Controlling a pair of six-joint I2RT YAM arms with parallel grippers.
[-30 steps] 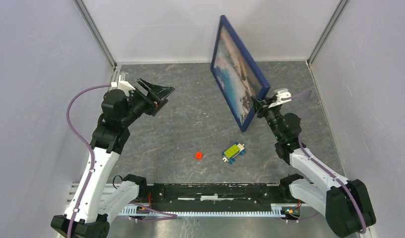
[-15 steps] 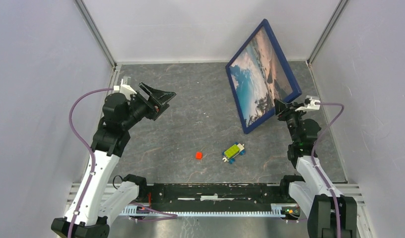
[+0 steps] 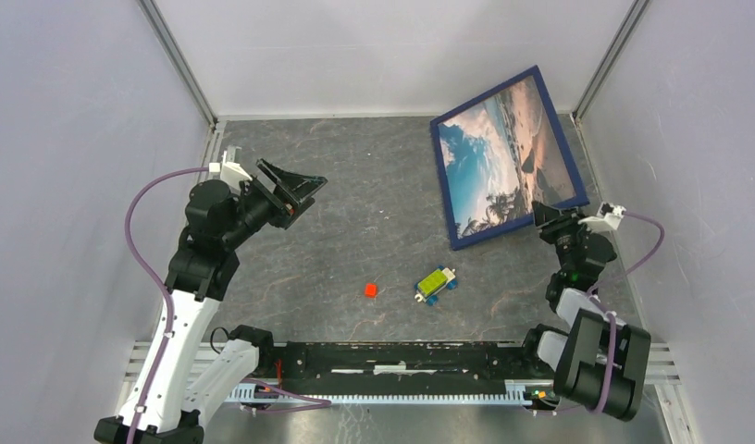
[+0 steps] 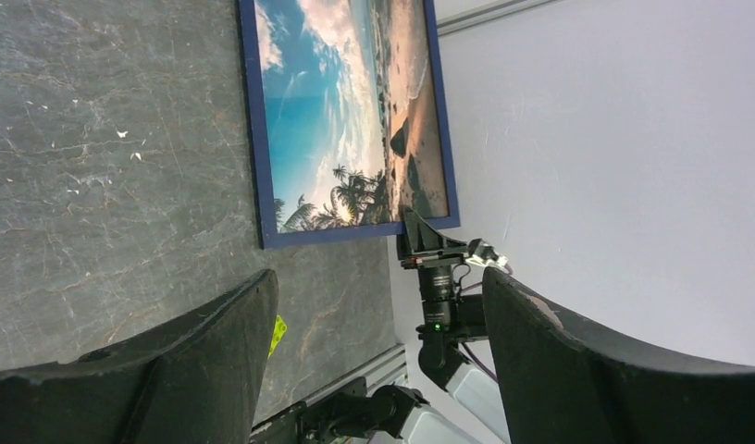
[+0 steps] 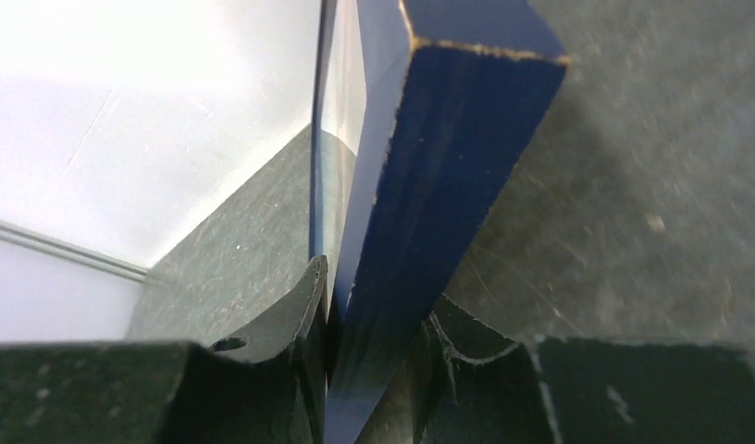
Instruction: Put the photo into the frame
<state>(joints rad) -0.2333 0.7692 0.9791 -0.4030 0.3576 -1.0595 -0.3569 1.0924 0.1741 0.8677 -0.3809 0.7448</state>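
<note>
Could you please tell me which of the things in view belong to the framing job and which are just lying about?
Job in hand: the photo; the frame around it, gripped at a corner by the right claw.
Lying about: red cube; green-and-blue toy.

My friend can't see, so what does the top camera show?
The right claw grips the corner of a blue frame with a seaside photo inside, tilted at the table's far right. The left claw hangs open on the left; a red cube and toy car lie between.
</note>
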